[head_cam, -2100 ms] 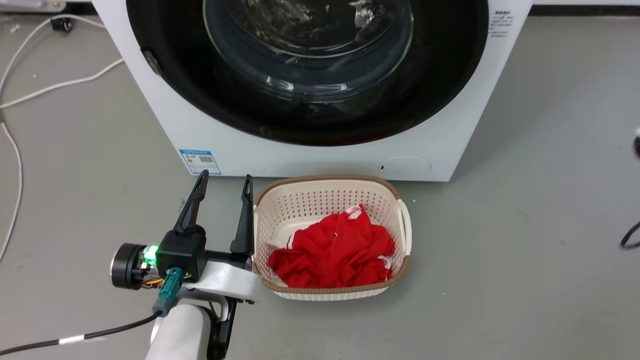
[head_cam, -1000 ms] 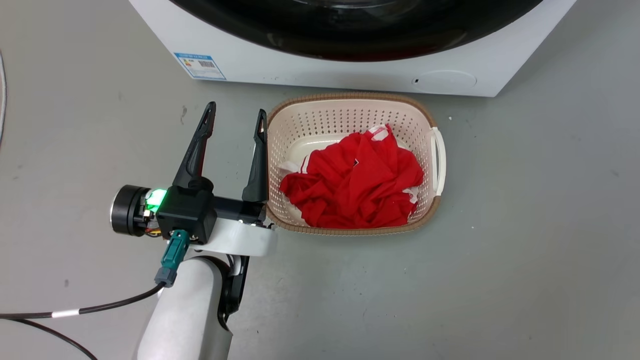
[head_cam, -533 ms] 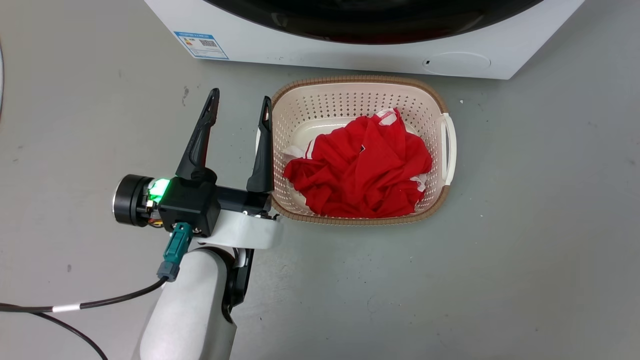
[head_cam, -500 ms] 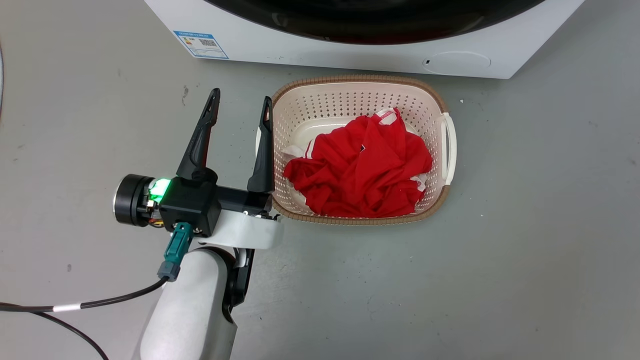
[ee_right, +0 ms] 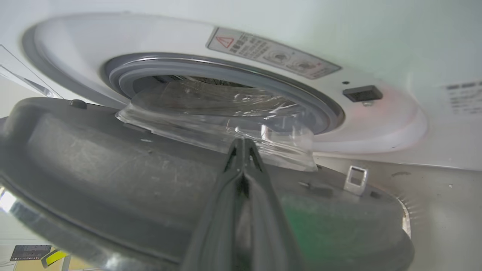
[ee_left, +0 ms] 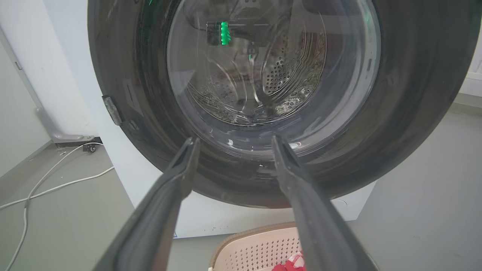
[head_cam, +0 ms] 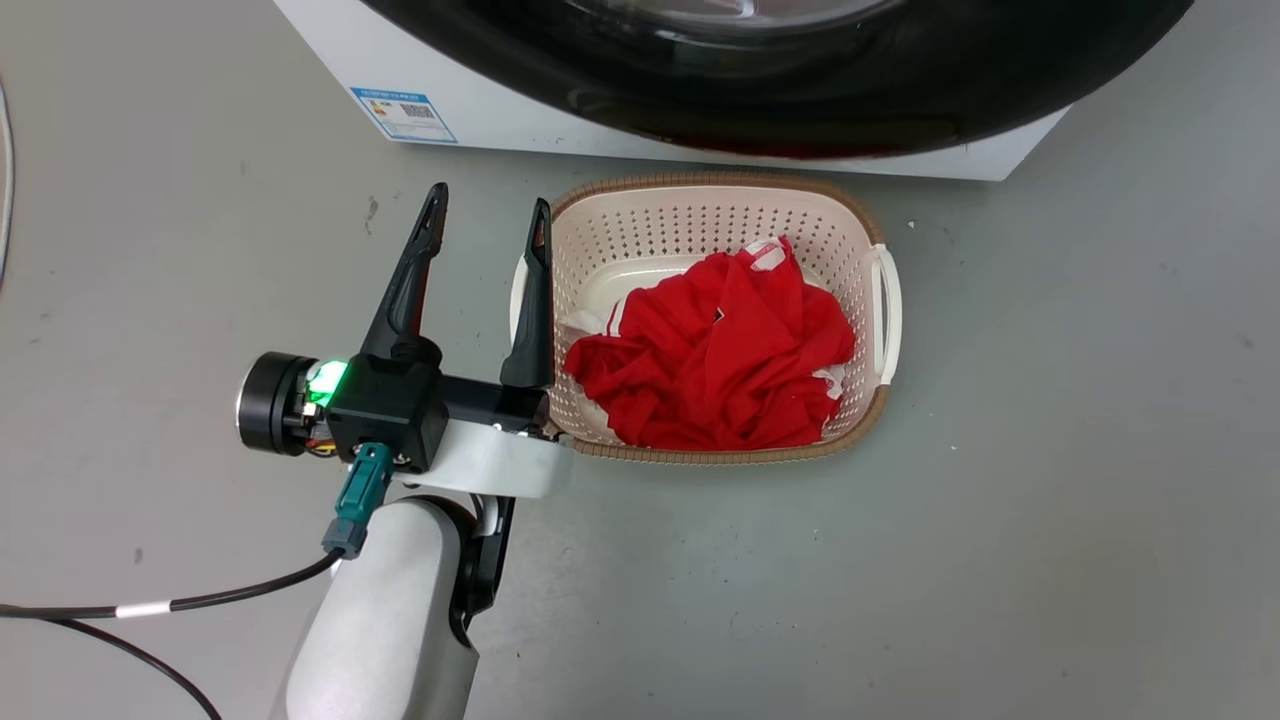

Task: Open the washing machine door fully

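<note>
Nearest, the left gripper (head_cam: 489, 198) hangs idle over the grey floor (head_cam: 1050, 450). Its two long dark fingers are well apart, touching nothing, just beside the cream perforated plastic laundry basket (head_cam: 700, 184) w/ crumpled red cloth (head_cam: 715, 350) in it. Beyond stands the big white front-loading washing machine (head_cam: 500, 120). Change vs half a sec ago: the large round glossy black washing machine door (head_cam: 800, 100) now overhangs the white front at lower right & hides the round cap seen there, so it has swung out a bit. In the right wrist view the right gripper (ee_right: 243, 145), fingers pressed together w/ nothing btwn them, sits at the door's inner face by the clear glass bowl (ee_right: 211, 113). The grey rubber-rimmed drum opening (ee_right: 226, 71) is exposed behind. Judged: unlatched, only part open; most of the swing remains.
</note>
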`<state>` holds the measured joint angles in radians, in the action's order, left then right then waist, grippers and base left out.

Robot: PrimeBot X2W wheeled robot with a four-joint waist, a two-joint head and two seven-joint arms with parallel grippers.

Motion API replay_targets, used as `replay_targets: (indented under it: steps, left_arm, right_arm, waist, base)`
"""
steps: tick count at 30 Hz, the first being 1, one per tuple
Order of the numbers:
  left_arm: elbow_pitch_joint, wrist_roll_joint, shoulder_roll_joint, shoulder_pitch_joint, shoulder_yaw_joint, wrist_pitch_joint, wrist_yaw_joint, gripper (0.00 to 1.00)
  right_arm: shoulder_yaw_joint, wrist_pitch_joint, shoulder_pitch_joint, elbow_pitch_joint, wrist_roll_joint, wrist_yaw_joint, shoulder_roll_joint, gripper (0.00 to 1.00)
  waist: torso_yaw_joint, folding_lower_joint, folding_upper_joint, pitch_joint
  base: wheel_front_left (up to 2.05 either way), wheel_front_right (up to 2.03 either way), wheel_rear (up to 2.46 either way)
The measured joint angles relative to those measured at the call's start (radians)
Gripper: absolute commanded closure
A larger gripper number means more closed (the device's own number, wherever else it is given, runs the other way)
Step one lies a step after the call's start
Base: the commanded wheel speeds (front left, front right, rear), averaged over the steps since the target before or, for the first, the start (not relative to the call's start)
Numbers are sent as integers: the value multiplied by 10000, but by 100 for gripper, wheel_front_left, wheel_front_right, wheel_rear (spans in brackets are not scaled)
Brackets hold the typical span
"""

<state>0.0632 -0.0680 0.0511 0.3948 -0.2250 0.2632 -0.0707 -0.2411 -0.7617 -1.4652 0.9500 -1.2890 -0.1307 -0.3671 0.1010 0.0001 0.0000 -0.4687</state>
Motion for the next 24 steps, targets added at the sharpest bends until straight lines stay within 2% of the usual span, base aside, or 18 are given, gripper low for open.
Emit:
replay_targets:
  steps: [11,24]
  left_arm:
    - [382,31,-2,-244,130,-2,63,0]
    - [874,33,56,-1405,428,-2,267,0]
  right_arm:
    - [-127,-1402,1418,-909,-493,2,270,100]
    - [-838,-2650,4199,-2644,-907,0,1195,100]
  waist:
    - [-181,0,0,810]
    - [-411,-2,0,2721]
  base:
    - [0,0,0]
    - [0,0,0]
